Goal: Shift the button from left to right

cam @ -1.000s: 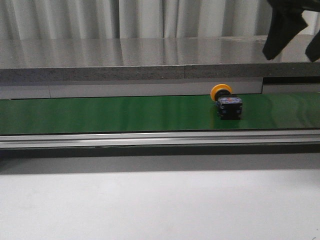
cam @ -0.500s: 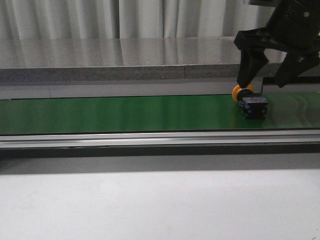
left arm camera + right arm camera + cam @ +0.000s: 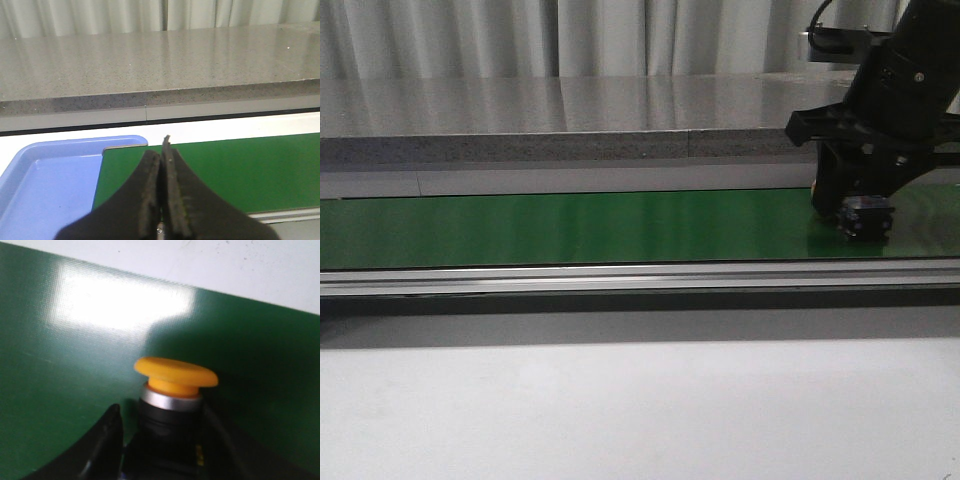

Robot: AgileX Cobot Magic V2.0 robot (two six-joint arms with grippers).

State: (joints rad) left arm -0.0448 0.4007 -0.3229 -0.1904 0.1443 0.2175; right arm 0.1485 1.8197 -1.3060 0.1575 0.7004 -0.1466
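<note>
since half a second ago the right tool [image 3: 853,205] has dropped from above the button [image 3: 866,218] to belt level, and the button itself has travelled further right along the green belt [image 3: 570,228]; its orange cap, visible in the earlier front pictures, is now hidden behind the black tool, leaving only the dark boxy body showing at the tool's lower edge. the right arm reaches down from the upper right of the front view, wrist bent so the tool points down at the belt, its black housing in front of the grey bench [image 3: 570,115] edge. in the right wrist view the button [image 3: 172,405] sits between the two dark fingers [image 3: 100,445], which stand on either side of its black body with the orange cap and silver collar sticking out beyond them; whether they already press it i cannot tell. the left tool [image 3: 161,195] has its fingers pressed together on nothing, hanging over the belt's left end beside a blue tray [image 3: 45,180].
</note>
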